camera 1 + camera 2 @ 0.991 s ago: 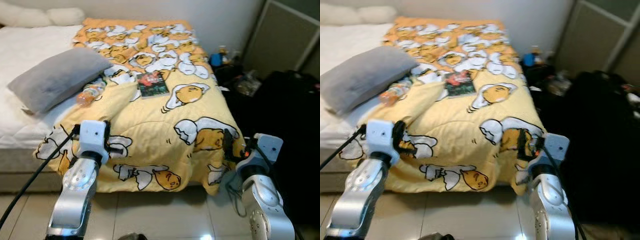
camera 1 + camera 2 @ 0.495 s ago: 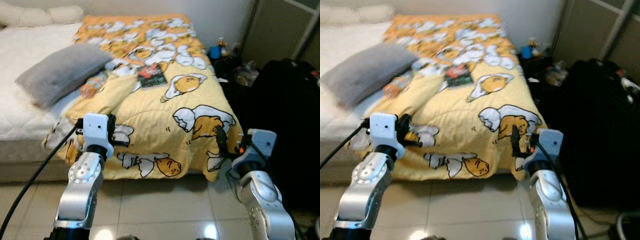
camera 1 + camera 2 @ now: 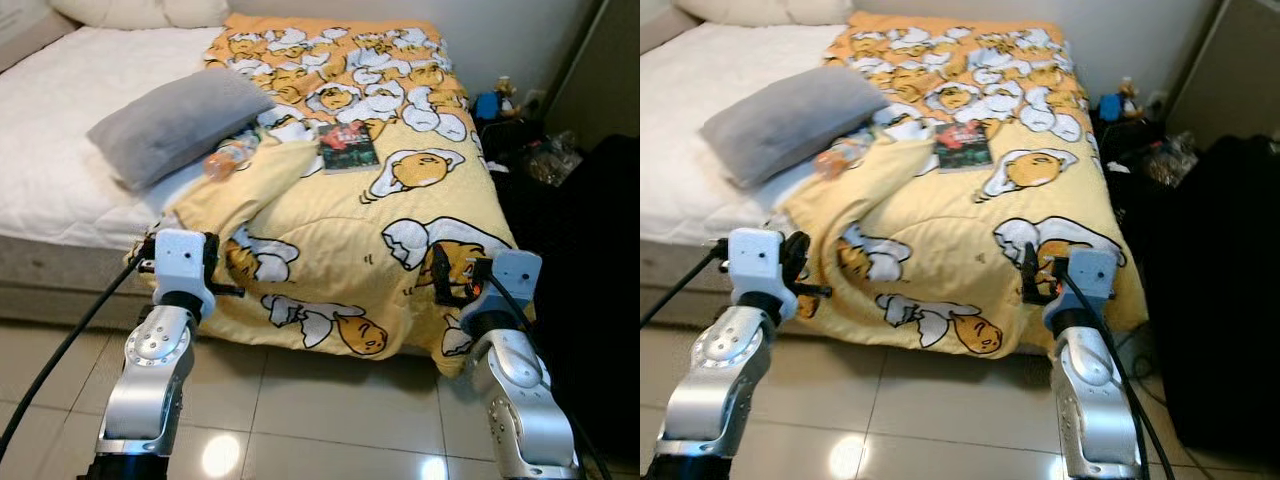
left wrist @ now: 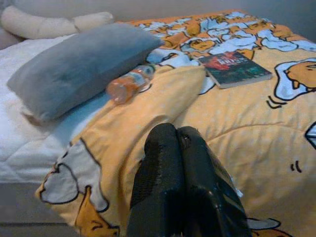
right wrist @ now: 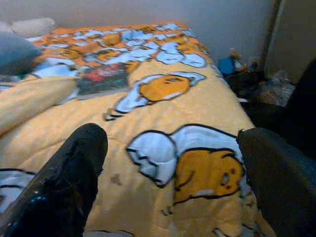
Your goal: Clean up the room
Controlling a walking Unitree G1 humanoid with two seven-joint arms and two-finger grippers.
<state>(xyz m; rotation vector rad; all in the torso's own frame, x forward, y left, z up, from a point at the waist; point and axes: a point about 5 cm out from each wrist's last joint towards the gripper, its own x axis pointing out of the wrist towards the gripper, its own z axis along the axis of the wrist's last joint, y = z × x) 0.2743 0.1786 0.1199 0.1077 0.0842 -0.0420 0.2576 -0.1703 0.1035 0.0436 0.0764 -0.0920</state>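
Observation:
A yellow cartoon-egg blanket (image 3: pixel 330 230) covers the right half of the bed and hangs over its foot. On it lie a dark book (image 3: pixel 347 146) and, by a fold, a plastic bottle (image 3: pixel 228 160) of orange drink. A grey pillow (image 3: pixel 180 120) rests on the white mattress (image 3: pixel 70 90) beside the bottle. My left gripper (image 4: pixel 170 133) is shut and empty, held at the blanket's hanging near-left corner. My right gripper (image 5: pixel 173 133) is open and empty, in front of the blanket's near-right corner (image 3: pixel 455 275).
A large black object (image 3: pixel 590 250) stands to the right of the bed. Small clutter, including a blue item (image 3: pixel 487 105) and a bag (image 3: pixel 550 155), sits by the far wall. Beige floor tiles (image 3: pixel 330 400) lie between me and the bed. White pillows (image 3: pixel 130 12) line the headboard.
The whole picture has shifted: the bed now sits further right and farther off, with more floor in front. Both grippers have moved a little but keep their state.

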